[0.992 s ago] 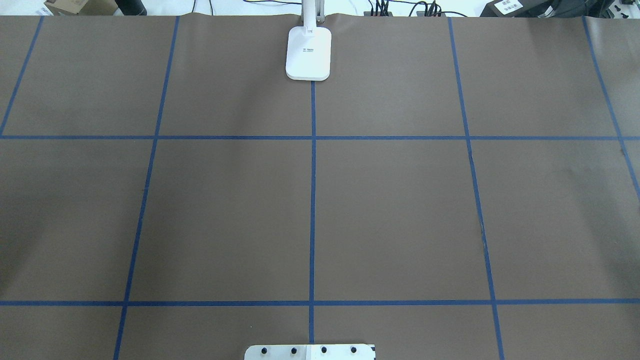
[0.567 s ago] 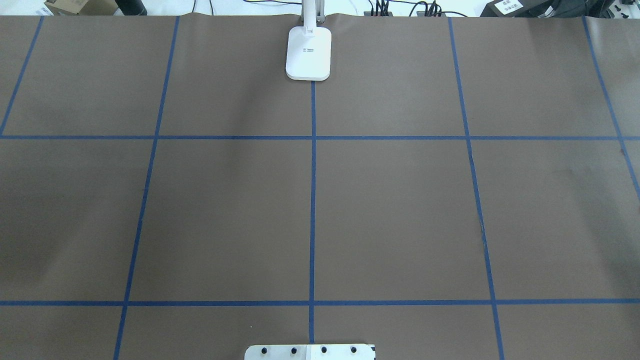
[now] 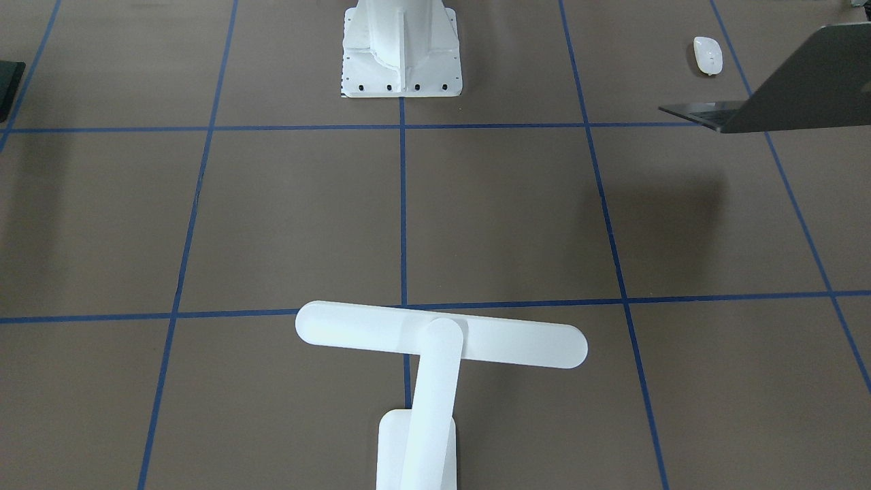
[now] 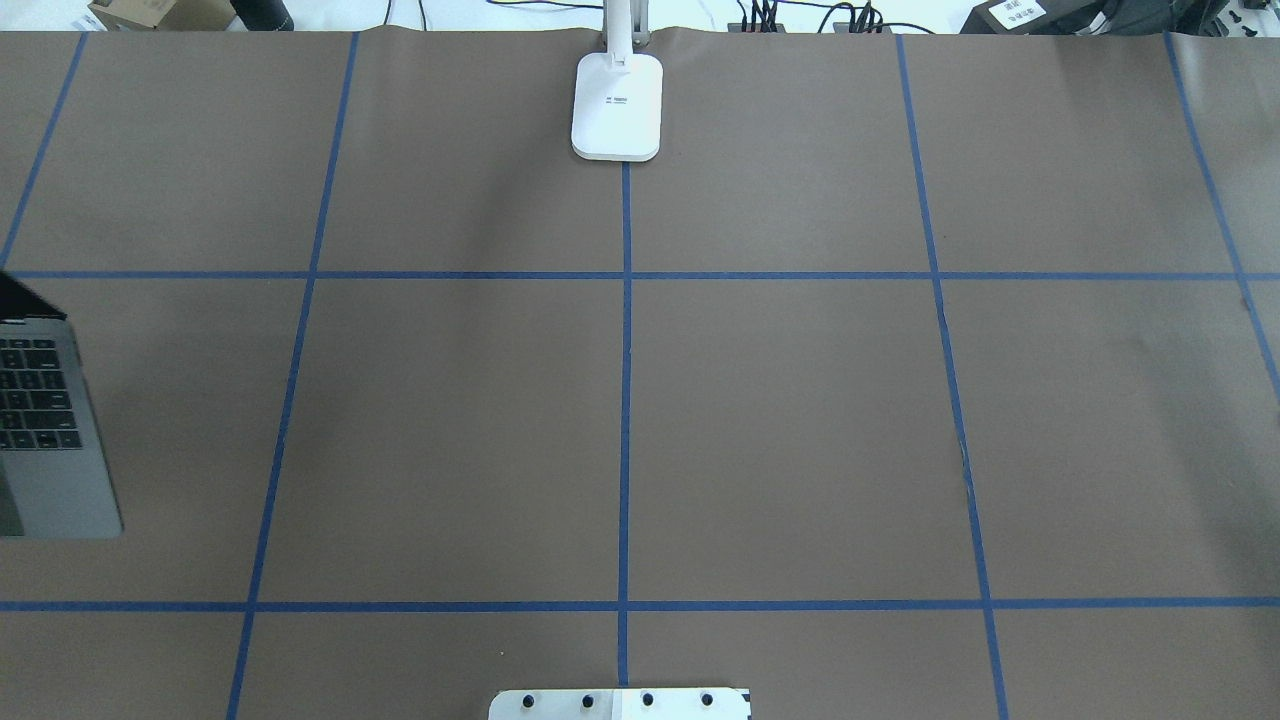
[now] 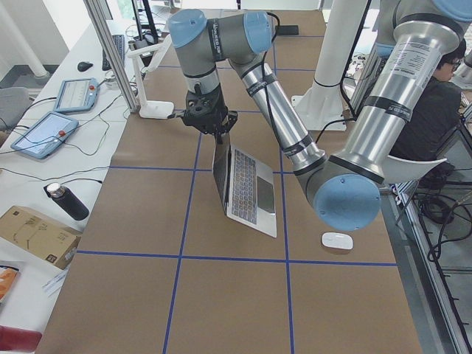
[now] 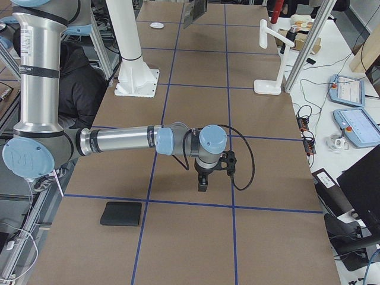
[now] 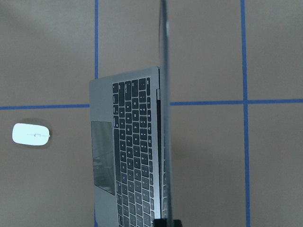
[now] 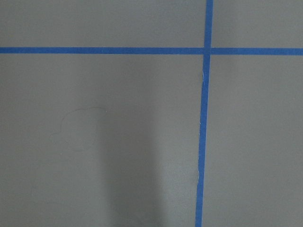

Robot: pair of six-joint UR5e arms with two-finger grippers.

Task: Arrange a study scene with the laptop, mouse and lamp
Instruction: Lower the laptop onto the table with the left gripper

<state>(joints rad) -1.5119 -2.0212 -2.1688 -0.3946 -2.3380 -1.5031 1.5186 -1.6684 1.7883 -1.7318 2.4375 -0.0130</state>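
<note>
Could fold at the hinge or slip free, gripped by the thin screen edge alone. Clamped by the left gripper (image 5: 219,135), nearly closed, on the screen top of the laptop (image 5: 247,184), at nine o'clock of the table (image 4: 780,420) seen overhead. The right gripper (image 6: 203,187) is wide open and empty.

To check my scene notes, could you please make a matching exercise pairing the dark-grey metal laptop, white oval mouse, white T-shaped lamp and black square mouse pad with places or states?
1. dark-grey metal laptop
2. white oval mouse
3. white T-shaped lamp
4. black square mouse pad

A. stands at the far edge, centre
B. lies flat, robot's right end
C. open, screen upright
D. lies near robot-side edge, left end

Pairs: 1-C, 2-D, 3-A, 4-B.
</note>
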